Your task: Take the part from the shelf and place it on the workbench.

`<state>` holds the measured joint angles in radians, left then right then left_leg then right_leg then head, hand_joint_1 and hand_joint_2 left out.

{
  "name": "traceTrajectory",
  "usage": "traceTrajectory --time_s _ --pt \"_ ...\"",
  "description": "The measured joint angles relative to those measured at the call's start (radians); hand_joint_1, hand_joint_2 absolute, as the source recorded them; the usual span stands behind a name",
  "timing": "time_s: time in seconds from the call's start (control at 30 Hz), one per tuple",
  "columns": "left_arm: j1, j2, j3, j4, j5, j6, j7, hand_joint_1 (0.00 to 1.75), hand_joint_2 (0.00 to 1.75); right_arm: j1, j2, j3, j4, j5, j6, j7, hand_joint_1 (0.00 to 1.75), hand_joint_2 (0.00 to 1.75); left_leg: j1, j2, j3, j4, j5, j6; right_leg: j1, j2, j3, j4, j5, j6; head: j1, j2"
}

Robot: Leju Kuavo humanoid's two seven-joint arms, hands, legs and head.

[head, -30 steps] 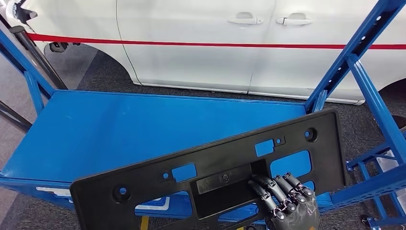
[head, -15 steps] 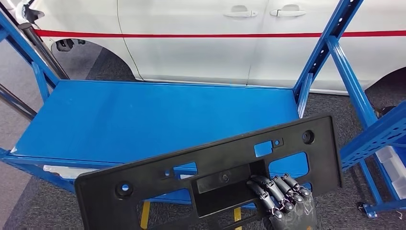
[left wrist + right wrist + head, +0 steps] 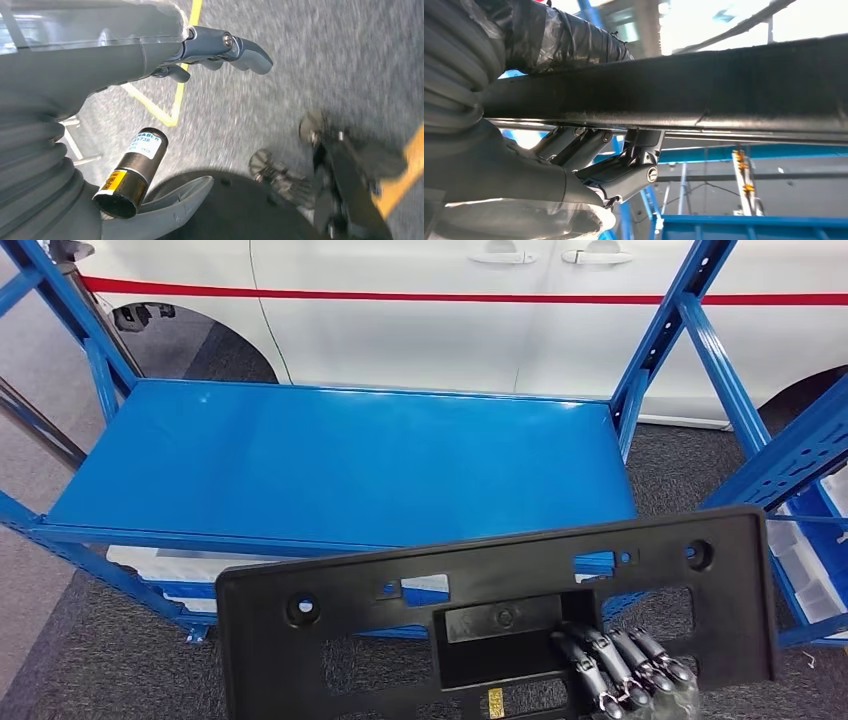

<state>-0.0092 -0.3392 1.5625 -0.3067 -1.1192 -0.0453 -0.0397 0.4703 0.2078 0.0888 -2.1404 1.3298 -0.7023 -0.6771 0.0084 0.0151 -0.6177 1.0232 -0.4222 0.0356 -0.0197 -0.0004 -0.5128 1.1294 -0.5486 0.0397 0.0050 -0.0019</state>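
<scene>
The part [image 3: 350, 640] is a long black plastic panel with several holes and cut-outs. It is held almost level in front of the blue shelf [image 3: 340, 460], clear of the shelf's front edge. My right hand [image 3: 625, 675] grips its lower edge right of the middle, fingers wrapped up over the front face. In the right wrist view the part's dark edge [image 3: 724, 95] runs across, with my fingers [image 3: 624, 165] hooked around it. My left hand [image 3: 165, 45] hangs over grey carpet, thumb out, holding nothing.
A white car [image 3: 450, 330] with a red stripe stands right behind the shelf. Blue uprights [image 3: 660, 330] frame the shelf's corners. Another blue rack [image 3: 800, 470] with white bins [image 3: 805, 570] stands at the right. Grey carpet with yellow lines [image 3: 175, 100] covers the floor.
The whole view has shifted, so the camera has moved back from the shelf. The part now sits lower and further right in the picture, and more level. My right hand's grip is unchanged.
</scene>
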Motion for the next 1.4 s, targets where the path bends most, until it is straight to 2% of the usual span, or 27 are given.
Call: traceTrajectory --time_s 0.07,0.17,0.2,0.23,0.3,0.33,0.37,0.4,0.43,0.47,0.5,0.57,0.63,0.7,0.77,0.83,0.87,0.9,0.93,1.0,1.07,1.1,1.17,1.23,1.33,1.37,1.4 --pt "0.002 0.001 0.0 0.028 -0.009 0.029 -0.019 0.0 1.75 0.06 0.04 -0.08 -0.068 -0.035 -0.001 -0.003 1.75 1.75 -0.002 -0.005 -0.014 0.013 0.01 -0.011 0.004 0.001 0.061 -0.098 -0.015 -0.01 0.001 0.0" --pt "0.005 0.004 0.0 0.043 -0.021 0.026 -0.027 0.0 1.75 0.136 0.077 -0.186 -0.158 -0.086 0.0 -0.003 1.75 1.75 -0.002 -0.009 -0.023 0.017 0.022 -0.031 0.006 0.002 0.05 -0.117 -0.009 -0.039 0.004 0.0" --pt "0.006 0.004 0.0 0.045 -0.023 0.023 -0.027 0.0 1.75 0.153 0.086 -0.209 -0.181 -0.084 0.0 -0.001 1.75 1.75 -0.001 -0.01 -0.03 0.028 0.003 -0.037 0.004 0.001 0.039 -0.118 0.002 -0.05 0.003 0.0" --pt "0.007 0.005 0.0 0.048 -0.023 0.022 -0.027 0.0 1.75 0.167 0.095 -0.228 -0.202 -0.074 0.0 0.005 1.75 1.75 0.0 -0.011 -0.039 0.056 -0.036 -0.042 0.002 -0.001 0.027 -0.119 0.014 -0.059 0.002 0.0" --pt "0.007 0.006 0.0 0.054 -0.021 0.022 -0.03 0.0 1.75 0.19 0.107 -0.25 -0.237 -0.05 0.0 0.018 1.75 1.75 0.002 -0.012 -0.058 0.157 -0.142 -0.051 0.004 -0.004 0.001 -0.119 0.036 -0.07 0.0 0.0" --pt "0.007 0.006 0.0 0.058 -0.018 0.024 -0.032 0.0 1.75 0.198 0.111 -0.258 -0.251 -0.041 0.0 0.024 1.75 1.75 0.002 -0.012 -0.062 0.214 -0.177 -0.054 0.006 -0.005 -0.013 -0.117 0.047 -0.071 0.0 0.0" --pt "0.007 0.007 0.0 0.062 -0.016 0.026 -0.035 0.0 1.75 0.203 0.115 -0.263 -0.26 -0.037 0.0 0.026 1.75 1.75 0.002 -0.012 -0.058 0.256 -0.186 -0.056 0.008 -0.006 -0.029 -0.113 0.058 -0.071 0.0 0.0" --pt "0.007 0.007 0.0 0.066 -0.014 0.028 -0.037 0.0 1.75 0.207 0.117 -0.267 -0.269 -0.035 0.0 0.028 1.75 1.75 0.002 -0.012 -0.042 0.273 -0.171 -0.056 0.009 -0.007 -0.046 -0.108 0.068 -0.07 0.0 0.0" --pt "0.007 0.007 0.0 0.069 -0.013 0.029 -0.039 0.0 1.75 0.209 0.12 -0.271 -0.276 -0.036 0.0 0.03 1.75 1.75 0.002 -0.012 -0.011 0.256 -0.142 -0.054 0.01 -0.008 -0.063 -0.102 0.077 -0.068 0.0 0.0" --pt "0.008 0.008 0.0 0.071 -0.012 0.03 -0.04 0.0 1.75 0.211 0.122 -0.274 -0.282 -0.036 0.0 0.031 1.75 1.75 0.001 -0.012 0.034 0.21 -0.116 -0.049 0.011 -0.008 -0.078 -0.096 0.084 -0.066 0.0 0.0" --pt "0.007 0.008 0.0 0.072 -0.012 0.031 -0.041 0.0 1.75 0.212 0.123 -0.277 -0.288 -0.036 0.0 0.032 1.75 1.75 0.0 -0.012 0.09 0.137 -0.11 -0.043 0.012 -0.008 -0.09 -0.09 0.092 -0.063 0.0 0.0" --pt "0.007 0.008 0.0 0.075 -0.012 0.032 -0.042 0.0 1.75 0.214 0.126 -0.283 -0.297 -0.036 0.0 0.033 1.75 1.75 -0.006 -0.013 0.176 0.007 -0.129 -0.03 0.013 -0.008 -0.101 -0.084 0.107 -0.053 0.0 0.0" --pt "0.009 0.008 0.0 0.079 -0.012 0.032 -0.042 0.0 1.75 0.216 0.128 -0.286 -0.304 -0.036 0.0 0.034 1.75 1.75 -0.012 -0.014 0.196 -0.041 -0.136 -0.018 0.012 -0.009 -0.101 -0.088 0.126 -0.04 -0.001 0.0" --pt "0.009 0.008 0.0 0.083 -0.011 0.033 -0.042 0.0 1.75 0.217 0.128 -0.287 -0.309 -0.036 0.0 0.034 1.75 1.75 -0.009 -0.009 0.18 -0.048 -0.112 -0.004 0.008 -0.007 -0.109 -0.082 0.118 -0.028 -0.003 0.0" --pt "0.009 0.008 0.0 0.086 -0.011 0.034 -0.042 0.0 1.75 0.219 0.129 -0.29 -0.312 -0.036 0.0 0.034 1.75 1.75 -0.004 -0.004 0.154 -0.053 -0.086 0.01 0.005 -0.003 -0.131 -0.018 0.036 -0.019 -0.001 0.0" --pt "0.009 0.008 0.0 0.087 -0.011 0.035 -0.042 0.0 1.75 0.22 0.129 -0.292 -0.313 -0.036 0.001 0.034 1.75 1.75 -0.006 -0.001 0.121 -0.051 -0.062 0.015 0.004 -0.002 -0.158 0.102 -0.059 -0.011 0.001 0.0" --pt "0.009 0.008 0.0 0.088 -0.011 0.035 -0.042 0.0 1.75 0.22 0.129 -0.292 -0.313 -0.036 0.001 0.034 1.75 1.75 -0.006 0.001 0.104 -0.049 -0.05 0.014 0.004 -0.002 -0.162 0.153 -0.073 -0.008 0.001 0.0" --pt "0.009 0.008 0.0 0.088 -0.011 0.035 -0.042 0.0 1.75 0.22 0.129 -0.293 -0.314 -0.036 0.001 0.034 1.75 1.75 -0.006 0.002 0.087 -0.044 -0.039 0.013 0.004 -0.002 -0.154 0.179 -0.063 -0.005 0.001 0.0" --pt "0.009 0.008 0.0 0.088 -0.011 0.035 -0.042 0.0 1.75 0.22 0.129 -0.293 -0.314 -0.037 0.001 0.034 1.75 1.75 -0.006 0.003 0.069 -0.038 -0.029 0.01 0.003 -0.002 -0.129 0.172 -0.034 -0.004 0.001 0.0" --pt "0.009 0.007 0.0 0.088 -0.009 0.035 -0.042 0.0 1.75 0.22 0.129 -0.294 -0.314 -0.037 0.001 0.037 1.75 1.75 -0.006 0.002 0.036 -0.019 -0.015 0.003 0.0 -0.002 -0.033 0.059 0.011 -0.004 0.001 0.0" --pt "0.009 0.007 0.0 0.088 -0.008 0.036 -0.043 0.0 1.75 0.221 0.129 -0.295 -0.314 -0.034 0.001 0.044 1.75 1.75 -0.008 -0.001 0.013 0.0 -0.003 -0.007 0.002 0.0 0.054 -0.076 -0.005 -0.013 0.0 0.0" --pt "0.009 0.007 0.0 0.088 -0.008 0.037 -0.043 0.0 1.75 0.221 0.13 -0.296 -0.314 -0.033 0.001 0.048 1.75 1.75 -0.01 -0.002 0.008 0.005 0.004 -0.013 0.005 0.001 0.071 -0.111 -0.019 -0.019 0.0 0.0" --pt "0.01 0.007 0.0 0.088 -0.008 0.038 -0.043 0.0 1.75 0.221 0.13 -0.301 -0.313 -0.033 0.001 0.054 1.75 1.75 -0.009 -0.003 0.002 0.007 0.016 -0.024 0.006 -0.001 0.063 -0.119 -0.014 -0.036 0.001 0.0" --pt "0.011 0.008 0.0 0.089 -0.008 0.038 -0.043 0.0 1.75 0.221 0.132 -0.309 -0.311 -0.036 0.001 0.056 1.75 1.75 -0.007 -0.006 -0.014 0.034 -0.022 -0.035 0.004 -0.005 0.042 -0.119 0.007 -0.054 0.001 0.0" --pt "0.011 0.008 0.0 0.091 -0.006 0.038 -0.043 0.0 1.75 0.222 0.134 -0.317 -0.304 -0.041 0.001 0.056 1.75 1.75 -0.004 -0.007 -0.053 0.186 -0.168 -0.048 0.005 -0.01 -0.001 -0.119 0.043 -0.068 -0.001 0.0" --pt "0.011 0.009 0.0 0.091 -0.005 0.038 -0.043 0.0 1.75 0.222 0.134 -0.321 -0.302 -0.038 0.002 0.057 1.75 1.75 -0.004 -0.007 -0.057 0.239 -0.192 -0.05 0.006 -0.011 -0.016 -0.116 0.054 -0.068 -0.001 0.0" --pt "0.011 0.009 0.0 0.091 -0.004 0.038 -0.043 0.0 1.75 0.222 0.134 -0.325 -0.299 -0.034 0.002 0.06 1.75 1.75 -0.005 -0.007 -0.05 0.27 -0.189 -0.051 0.007 -0.011 -0.033 -0.113 0.064 -0.067 -0.001 0.0"
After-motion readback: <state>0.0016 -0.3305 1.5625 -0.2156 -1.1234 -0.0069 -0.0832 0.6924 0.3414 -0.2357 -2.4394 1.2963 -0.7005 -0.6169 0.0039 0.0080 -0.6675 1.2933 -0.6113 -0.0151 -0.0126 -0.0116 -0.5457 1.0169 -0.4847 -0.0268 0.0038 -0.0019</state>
